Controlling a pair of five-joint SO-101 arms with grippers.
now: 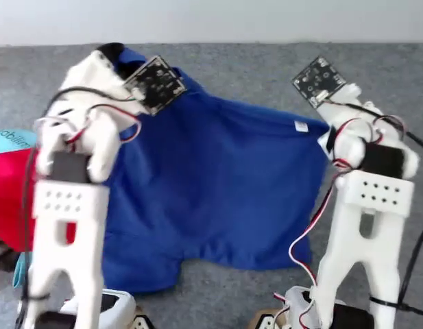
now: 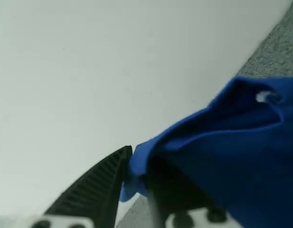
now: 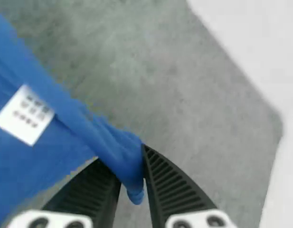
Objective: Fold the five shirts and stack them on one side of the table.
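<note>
While the white label [image 3: 23, 114] carries print too small for me to read, I see the blue shirt [image 1: 218, 178] lying long side to side across the grey table [image 1: 266, 68]. Its far edge is pinched tight by both the left gripper [image 2: 137, 166] and the right gripper [image 3: 132, 175]. A red shirt [image 1: 9, 192] lies beside the left arm.

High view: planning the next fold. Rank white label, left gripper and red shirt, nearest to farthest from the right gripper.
1. White label, on the blue shirt beside the right gripper.
2. Left gripper, at the shirt's far left corner.
3. Red shirt, at the view's left edge.
</note>
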